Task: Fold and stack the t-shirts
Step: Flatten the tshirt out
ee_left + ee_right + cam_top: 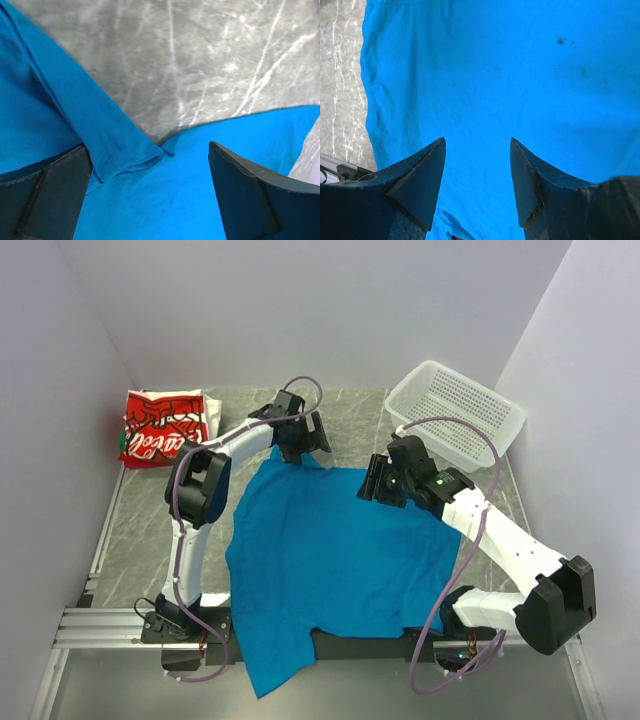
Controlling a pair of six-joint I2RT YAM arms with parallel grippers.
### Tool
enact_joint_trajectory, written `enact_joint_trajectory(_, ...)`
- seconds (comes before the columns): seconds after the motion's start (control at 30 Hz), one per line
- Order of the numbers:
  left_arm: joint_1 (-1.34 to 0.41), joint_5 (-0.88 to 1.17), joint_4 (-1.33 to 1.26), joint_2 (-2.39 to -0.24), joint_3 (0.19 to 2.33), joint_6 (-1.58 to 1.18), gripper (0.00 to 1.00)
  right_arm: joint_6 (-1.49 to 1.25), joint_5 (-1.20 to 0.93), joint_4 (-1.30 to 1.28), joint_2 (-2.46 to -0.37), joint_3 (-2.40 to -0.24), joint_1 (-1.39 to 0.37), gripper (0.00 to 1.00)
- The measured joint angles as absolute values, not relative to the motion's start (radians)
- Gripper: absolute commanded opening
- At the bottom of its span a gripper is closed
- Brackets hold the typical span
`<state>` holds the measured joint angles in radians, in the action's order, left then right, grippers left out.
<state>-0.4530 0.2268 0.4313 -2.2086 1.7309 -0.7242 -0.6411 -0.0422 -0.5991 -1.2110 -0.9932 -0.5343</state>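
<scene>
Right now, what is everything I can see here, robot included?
blue t-shirt: one, bright blue, spread mid-table, one end hanging over the near edge
red-and-white t-shirt: one, folded, far left corner
basket: one, white, perforated, far right corner
table: one, grey marbled
left arm, right arm: two, white and black, near edge
left fingers: two, black, apart, over the blue t-shirt's edge
right fingers: two, black, apart, over the blue t-shirt

The blue shirt (520, 75) under the right hand (477, 170) is matt, soft cloth with faint dark specks. Ahead of the left hand (150, 180), the tabletop (210, 55) looks like grey veined stone, faintly glossy. The right hand's fingers (415, 185) are matt black with scuffed edges. The basket (455, 410) is white perforated plastic.
</scene>
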Motion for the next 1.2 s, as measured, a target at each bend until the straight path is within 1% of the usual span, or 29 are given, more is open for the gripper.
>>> enact_joint_trajectory(0.43,-0.506,0.244,0.460,-2.208,1.716,-0.742,0.99,-0.638,-0.038,-0.600,-1.220,-0.993,-0.534,0.62)
enact_joint_trajectory(0.6,-0.506,0.186,0.500,-2.194,1.708,-0.722,0.99,-0.638,-0.037,-0.600,-1.220,-0.993,-0.534,0.62)
enact_joint_trajectory(0.63,-0.506,0.174,0.504,-2.188,1.703,-0.719,0.98,-0.638,-0.037,-0.600,-1.220,-0.993,-0.534,0.62)
enact_joint_trajectory(0.7,-0.506,0.140,0.507,-2.166,1.681,-0.715,0.93,-0.638,-0.037,-0.599,-1.220,-0.993,-0.534,0.62)
enact_joint_trajectory(0.73,-0.506,0.126,0.508,-2.156,1.671,-0.715,0.87,-0.638,-0.037,-0.600,-1.220,-0.993,-0.534,0.62)
enact_joint_trajectory(0.8,-0.506,0.106,0.512,-2.141,1.663,-0.711,0.81,-0.638,-0.037,-0.600,-1.220,-0.993,-0.534,0.62)
enact_joint_trajectory(0.83,-0.506,0.103,0.513,-2.138,1.663,-0.708,0.74,-0.638,-0.037,-0.600,-1.220,-0.993,-0.534,0.62)
enact_joint_trajectory(0.9,-0.506,0.098,0.513,-2.136,1.663,-0.699,0.68,-0.638,-0.037,-0.600,-1.220,-0.993,-0.534,0.62)
enact_joint_trajectory(0.93,-0.507,0.097,0.514,-2.136,1.663,-0.697,0.63,-0.638,-0.037,-0.599,-1.220,-0.993,-0.534,0.62)
enact_joint_trajectory(1.07,-0.511,0.094,0.525,-2.138,1.667,-0.691,0.60,-0.638,-0.037,-0.600,-1.220,-0.993,-0.534,0.62)
enact_joint_trajectory(1.2,-0.524,0.089,0.537,-2.142,1.686,-0.688,0.52,-0.638,-0.037,-0.599,-1.220,-0.993,-0.534,0.62)
